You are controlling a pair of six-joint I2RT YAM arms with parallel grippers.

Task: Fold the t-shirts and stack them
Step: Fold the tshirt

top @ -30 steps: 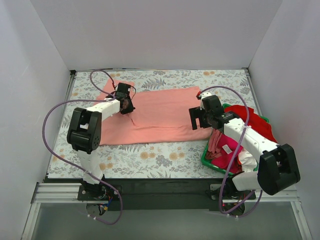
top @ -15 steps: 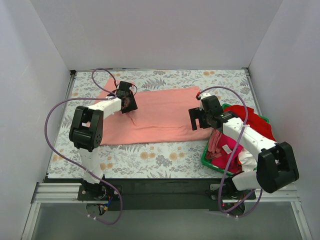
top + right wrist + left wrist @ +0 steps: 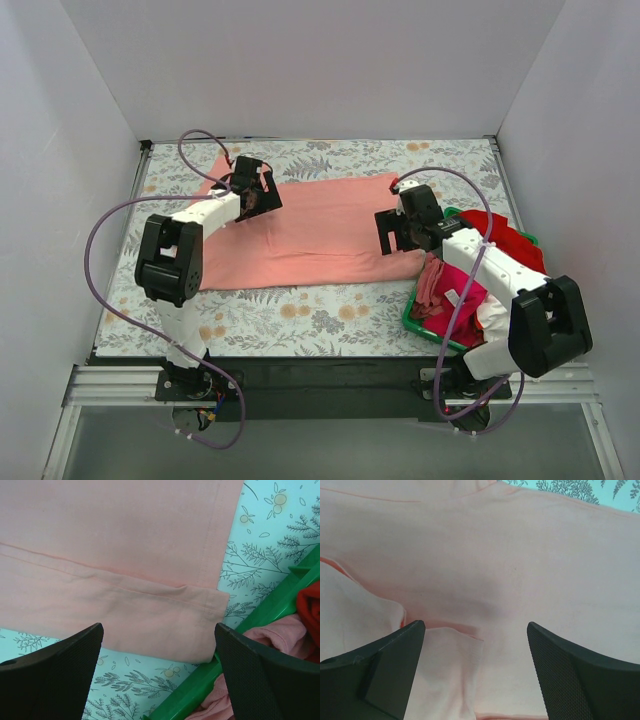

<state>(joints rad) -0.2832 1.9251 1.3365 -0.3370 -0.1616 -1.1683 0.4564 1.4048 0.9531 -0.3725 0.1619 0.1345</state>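
A salmon-pink t-shirt (image 3: 320, 230) lies flat across the flowered table, folded lengthwise. My left gripper (image 3: 264, 196) hangs open just above its left part; in the left wrist view the left gripper (image 3: 475, 627) has only pink cloth (image 3: 495, 555) and a small folded flap below it, nothing held. My right gripper (image 3: 389, 232) stands open over the shirt's near right corner (image 3: 200, 630); in the right wrist view the right gripper (image 3: 159, 627) is empty. Red (image 3: 505, 240), magenta (image 3: 450, 290) and white (image 3: 492, 315) t-shirts lie heaped in the basket.
A green plastic basket (image 3: 422, 326) sits at the right, its rim (image 3: 200, 690) touching the pink shirt's corner. Grey walls close in the table at the back and both sides. Purple cables loop from both arms.
My left gripper has opened from shut, let go of the pink cloth, and shifted slightly toward the far side. The right gripper has crept a little farther back, still open.
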